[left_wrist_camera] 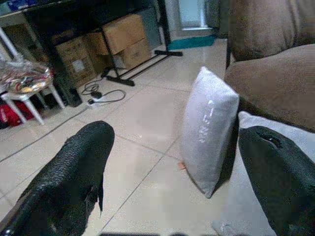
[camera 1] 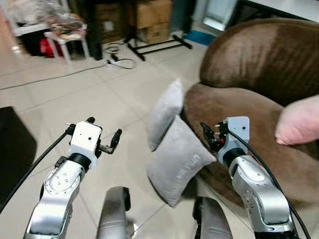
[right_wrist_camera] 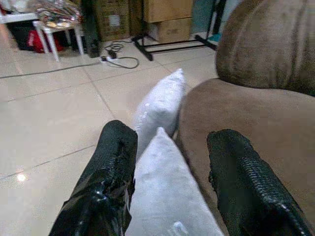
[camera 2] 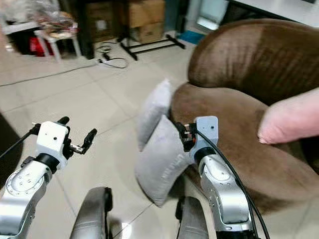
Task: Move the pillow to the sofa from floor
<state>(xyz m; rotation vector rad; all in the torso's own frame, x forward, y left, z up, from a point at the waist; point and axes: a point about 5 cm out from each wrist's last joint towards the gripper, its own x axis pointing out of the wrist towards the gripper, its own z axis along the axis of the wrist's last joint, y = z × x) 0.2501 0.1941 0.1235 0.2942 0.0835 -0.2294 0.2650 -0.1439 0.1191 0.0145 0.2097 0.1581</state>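
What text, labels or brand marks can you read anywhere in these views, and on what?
No text reads clearly.
Near grey pillow: faint embossed lettering, too blurred to read.
Far grey pillow: pale marks down its face, unreadable.
Cardboard box: white label, too small to read.

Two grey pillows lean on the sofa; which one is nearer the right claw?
The front grey pillow, closest to the robot, sits just beside the right claw. The rear grey pillow stands farther along the brown sofa.
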